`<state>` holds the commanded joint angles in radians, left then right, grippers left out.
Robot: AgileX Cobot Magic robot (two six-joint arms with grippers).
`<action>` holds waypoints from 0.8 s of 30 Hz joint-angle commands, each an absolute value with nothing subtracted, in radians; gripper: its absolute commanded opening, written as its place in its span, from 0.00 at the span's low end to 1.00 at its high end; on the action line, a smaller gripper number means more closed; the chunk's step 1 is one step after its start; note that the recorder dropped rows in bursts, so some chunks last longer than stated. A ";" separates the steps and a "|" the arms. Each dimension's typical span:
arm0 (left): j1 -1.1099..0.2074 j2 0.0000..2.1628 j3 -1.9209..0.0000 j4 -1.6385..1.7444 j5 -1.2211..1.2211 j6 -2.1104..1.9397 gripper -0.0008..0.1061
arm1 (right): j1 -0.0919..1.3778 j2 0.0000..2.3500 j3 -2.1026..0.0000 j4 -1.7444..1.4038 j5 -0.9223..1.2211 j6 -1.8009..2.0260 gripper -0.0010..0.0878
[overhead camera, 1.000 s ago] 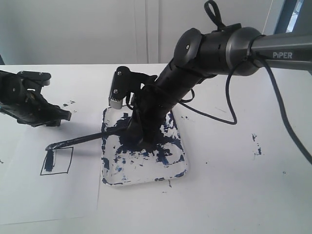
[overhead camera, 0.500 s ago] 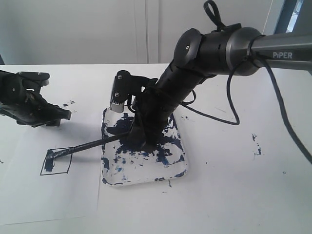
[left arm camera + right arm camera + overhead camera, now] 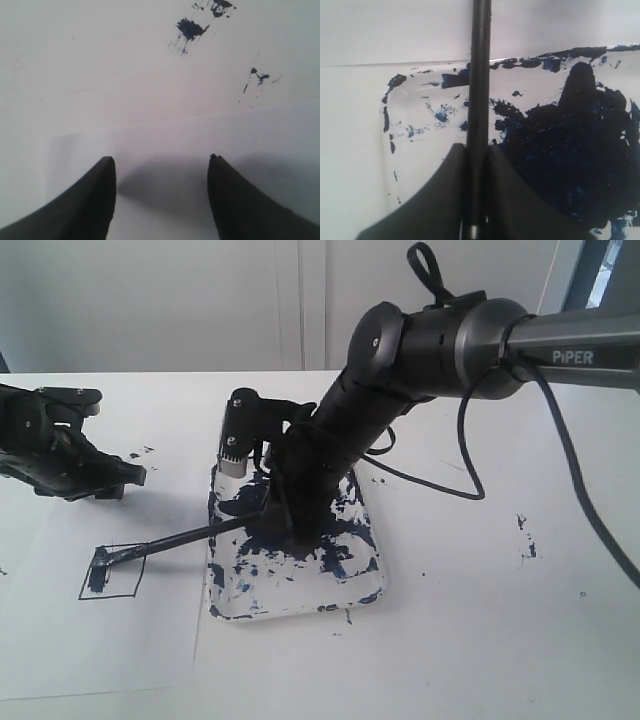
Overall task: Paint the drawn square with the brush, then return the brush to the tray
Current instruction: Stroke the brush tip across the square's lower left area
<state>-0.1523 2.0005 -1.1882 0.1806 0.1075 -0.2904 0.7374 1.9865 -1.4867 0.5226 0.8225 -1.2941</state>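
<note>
– Since a second ago my right arm has swung a little to the left, and the brush (image 3: 180,538) tip has dropped from the top edge into the upper left corner of the drawn square (image 3: 110,573).

– What does the right gripper (image 3: 288,522) have?

– It is clamped on the handle. In the right wrist view both fingers (image 3: 505,200) press the black shaft of the brush (image 3: 480,75) from either side. The gripper hangs low over the tray (image 3: 372,585), whose floor is blotched with dark navy.

– How much is painted?

– I see a navy patch along the square's left side; the remainder is blank white. The shaft slopes down from the tray, across its left rim, to the paper (image 3: 100,650).

– And the left gripper (image 3: 112,483)?

– It sits behind the square, well apart from the brush, jaws spread with nothing between them. Its wrist view shows two dark fingertips (image 3: 100,190) over white paper, with paint specks (image 3: 190,29) farther off on the table (image 3: 480,640).
</note>
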 joint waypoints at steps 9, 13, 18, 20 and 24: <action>-0.152 2.000 -1.188 0.181 0.108 -0.290 0.56 | 0.737 1.986 -1.487 0.518 0.827 -1.279 0.01; -0.152 2.000 -1.188 0.181 0.108 -0.290 0.56 | 0.737 1.986 -1.487 0.518 0.849 -1.279 0.01; -0.152 2.000 -1.188 0.181 0.108 -0.290 0.56 | 0.737 1.986 -1.487 0.518 0.862 -1.279 0.01; -0.152 2.000 -1.188 0.181 0.108 -0.290 0.56 | 0.737 1.986 -1.487 0.518 0.869 -1.279 0.01; -0.152 2.000 -1.188 0.181 0.106 -0.291 0.56 | 0.737 1.986 -1.487 0.518 0.893 -1.279 0.01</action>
